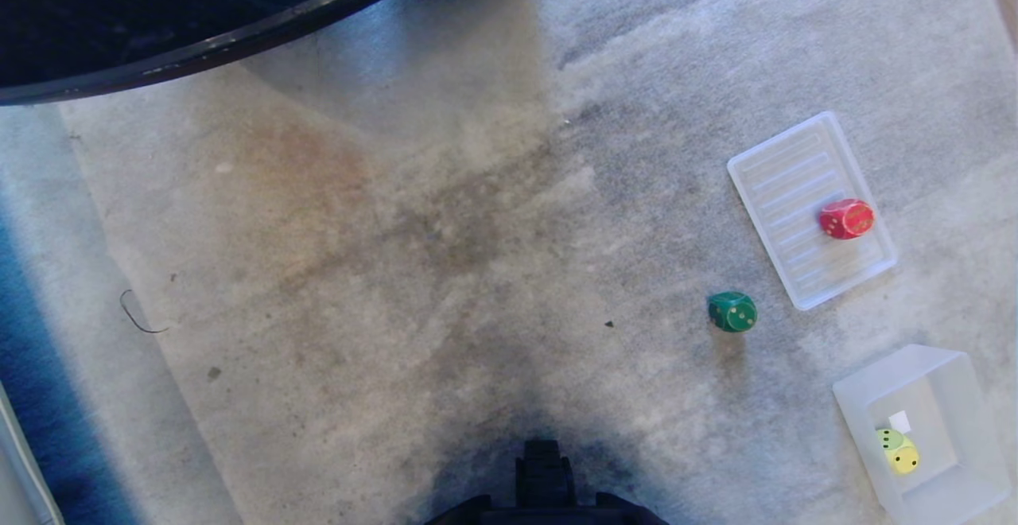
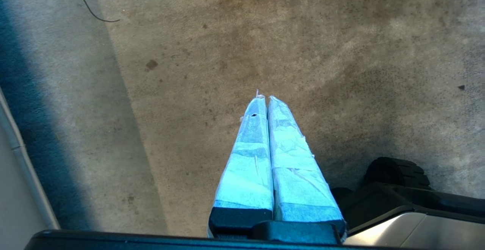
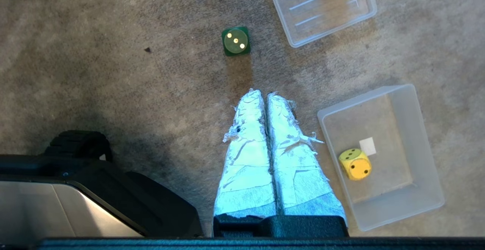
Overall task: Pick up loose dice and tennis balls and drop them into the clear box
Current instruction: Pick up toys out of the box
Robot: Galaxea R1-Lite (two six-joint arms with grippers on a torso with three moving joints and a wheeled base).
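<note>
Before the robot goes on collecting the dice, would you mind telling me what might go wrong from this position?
1. The red die lies on the ribbed tray; a grab there may push the light tray along the carpet.
2. The green die has rounded corners and might roll away if nudged.
3. The clear box, holding the yellow die, sits near the right pincer, which is shut; a careless swing could knock it.

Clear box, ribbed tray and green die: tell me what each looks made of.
The clear box looks like frosted translucent plastic: the carpet shows dimly through its walls. The ribbed tray seems the same cloudy plastic, with moulded ridges across its floor. The green die has a smooth, slightly glossy face with pale pips; painted wood or hard plastic, I cannot tell which.
</note>
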